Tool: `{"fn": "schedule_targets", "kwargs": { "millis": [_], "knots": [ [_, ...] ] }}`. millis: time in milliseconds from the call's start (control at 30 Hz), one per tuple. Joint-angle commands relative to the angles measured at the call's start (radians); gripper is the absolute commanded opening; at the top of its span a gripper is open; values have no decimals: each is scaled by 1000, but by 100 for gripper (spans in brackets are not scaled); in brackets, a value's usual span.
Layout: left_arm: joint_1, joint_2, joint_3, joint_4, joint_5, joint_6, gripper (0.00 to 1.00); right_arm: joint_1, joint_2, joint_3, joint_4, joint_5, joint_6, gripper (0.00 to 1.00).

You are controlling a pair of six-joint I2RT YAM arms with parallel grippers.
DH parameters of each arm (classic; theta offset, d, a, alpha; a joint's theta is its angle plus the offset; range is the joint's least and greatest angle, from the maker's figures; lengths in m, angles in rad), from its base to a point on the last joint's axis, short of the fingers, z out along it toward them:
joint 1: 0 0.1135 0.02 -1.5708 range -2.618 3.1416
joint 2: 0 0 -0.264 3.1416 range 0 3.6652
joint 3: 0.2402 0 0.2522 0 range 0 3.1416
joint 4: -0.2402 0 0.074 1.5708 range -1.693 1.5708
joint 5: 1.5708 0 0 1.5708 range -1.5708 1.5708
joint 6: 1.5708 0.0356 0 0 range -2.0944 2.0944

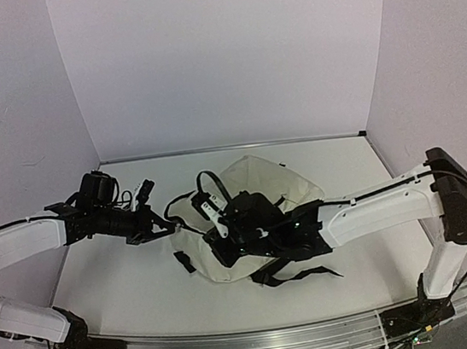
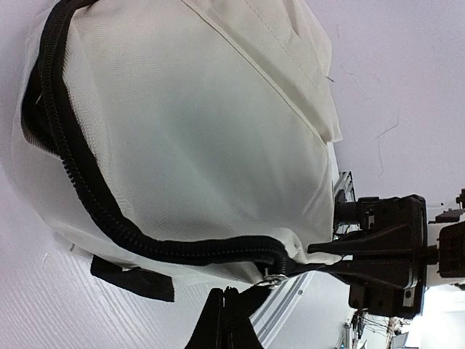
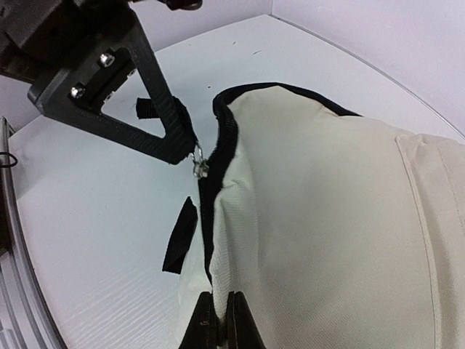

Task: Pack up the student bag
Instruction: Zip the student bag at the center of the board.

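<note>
The student bag (image 1: 278, 187), cream with a black zipper trim, lies in the middle of the table. My left gripper (image 1: 163, 226) is at the bag's left end. In the left wrist view its jaws (image 2: 229, 309) are shut on the black pull tab, just below the metal zipper slider (image 2: 274, 277). My right gripper (image 1: 215, 244) reaches in from the right. Its fingertips (image 3: 221, 313) are shut on a fold of the bag's cream fabric (image 3: 240, 247) beside the zipper trim (image 3: 209, 218). The inside of the bag is hidden.
Black straps (image 1: 296, 273) trail from the bag toward the near edge. A short black strap tab (image 3: 180, 235) hangs at the bag's side. White walls close in the table at the back and sides. A metal rail (image 1: 264, 342) runs along the front.
</note>
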Motion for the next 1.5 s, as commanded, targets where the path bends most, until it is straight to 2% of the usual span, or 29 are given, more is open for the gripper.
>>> {"fn": "schedule_targets", "kwargs": {
  "millis": [0, 200, 633, 833, 1033, 1200, 1300, 1333, 1367, 1400, 1433, 1467],
  "knots": [
    [61, -20, 18, 108, -48, -24, 0, 11, -173, -106, -101, 43, 44, 0],
    [74, 51, 60, 158, -8, -28, 0, 11, -272, -202, -183, 83, 103, 0],
    [106, 182, 108, 214, 65, 3, 0, 11, -529, -364, -287, 341, 234, 0],
    [119, 168, 110, 205, 118, 42, 0, 11, -582, -402, -313, 305, 227, 0],
    [122, 139, 52, 194, 64, 58, 0, 11, -602, -447, -325, 310, 266, 0],
    [122, 200, 54, 219, 48, 56, 0, 11, -627, -459, -322, 331, 316, 0],
    [118, 242, 56, 281, 136, 59, 0, 11, -648, -455, -312, 276, 306, 0],
    [109, 249, 50, 307, 165, 53, 0, 11, -652, -447, -302, 244, 293, 6],
    [100, 256, 43, 330, 202, 50, 0, 11, -652, -438, -294, 218, 281, 23],
    [87, 258, 35, 355, 222, 46, 0, 11, -644, -426, -290, 201, 272, 35],
    [72, 264, 27, 373, 243, 43, 0, 11, -630, -407, -286, 185, 260, 44],
    [61, 269, 21, 385, 259, 39, 0, 11, -608, -384, -285, 173, 247, 49]
  ]
}}
